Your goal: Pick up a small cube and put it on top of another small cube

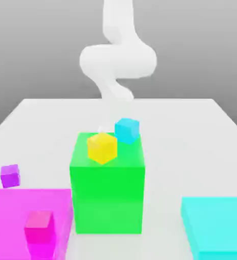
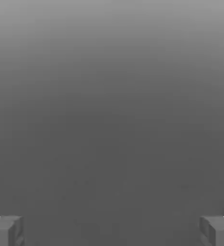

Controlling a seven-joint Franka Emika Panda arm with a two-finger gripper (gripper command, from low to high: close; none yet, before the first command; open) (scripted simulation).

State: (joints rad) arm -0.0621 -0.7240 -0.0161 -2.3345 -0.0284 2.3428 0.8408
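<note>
One purple cube [image 1: 10, 176] on table [image 1: 166, 152], near one magenta slab [image 1: 13, 218] bearing pink cube [image 1: 39, 227]; one green block [image 1: 107, 198], two cubes atop: yellow [image 1: 102, 148], cyan [image 1: 127, 130]; one cyan slab [image 1: 216, 223]; gripper [image 2: 112, 231] fingers wide apart, two

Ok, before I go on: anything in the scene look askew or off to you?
Nothing looks spilled or damaged. The yellow cube and the small cyan cube sit turned askew on the green block, and the purple cube is slightly skewed on the table.
</note>
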